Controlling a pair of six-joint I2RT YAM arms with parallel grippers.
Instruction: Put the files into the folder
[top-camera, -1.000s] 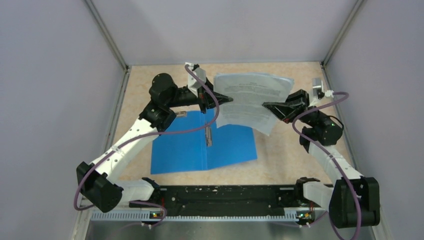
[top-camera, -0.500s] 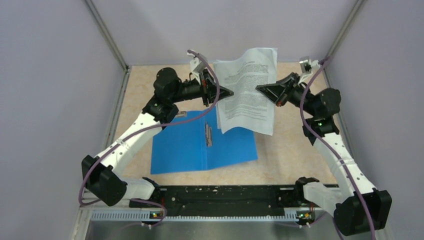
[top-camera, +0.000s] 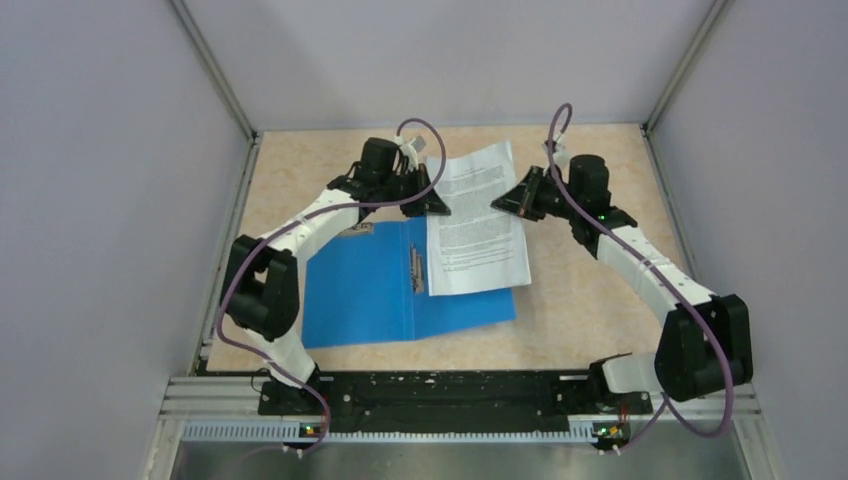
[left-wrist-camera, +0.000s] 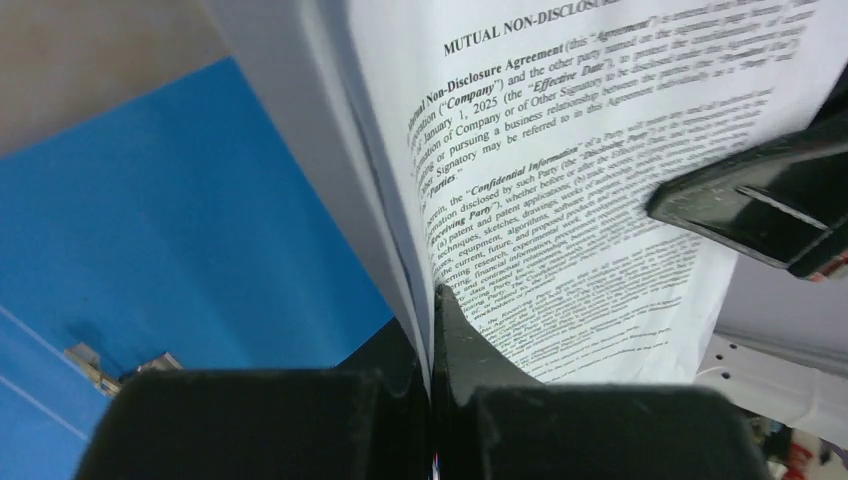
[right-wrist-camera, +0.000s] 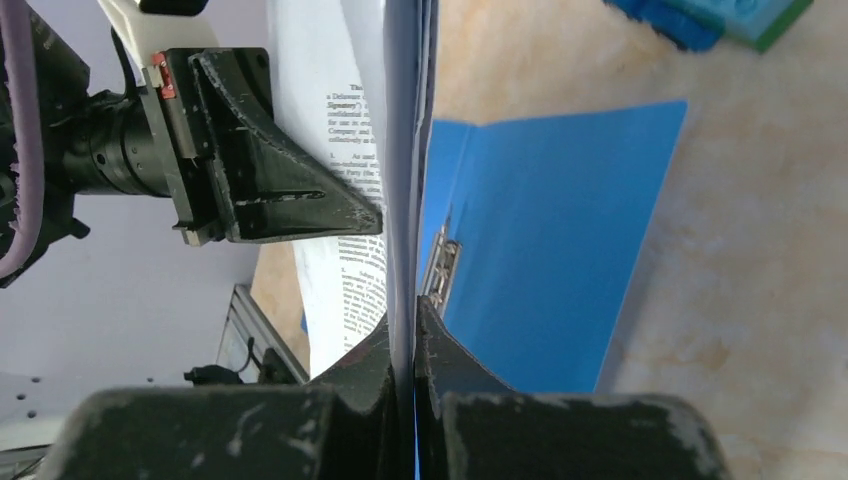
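Observation:
The files, a stack of white printed sheets, hang between both grippers, and their lower end lies over the right half of the open blue folder. The folder's metal clip runs along its spine. My left gripper is shut on the files' left edge. My right gripper is shut on the right edge. In the left wrist view my gripper pinches the files above the folder. In the right wrist view my gripper clamps the files over the folder.
Grey walls with metal corner posts enclose the tan table at the left, back and right. A black base rail runs along the near edge. A small blue-and-green toy lies on the table at the top right of the right wrist view.
The files were lifted upright, then tipped down so that their lower end lies on the folder's right half. Both arms came down and now hold the files.

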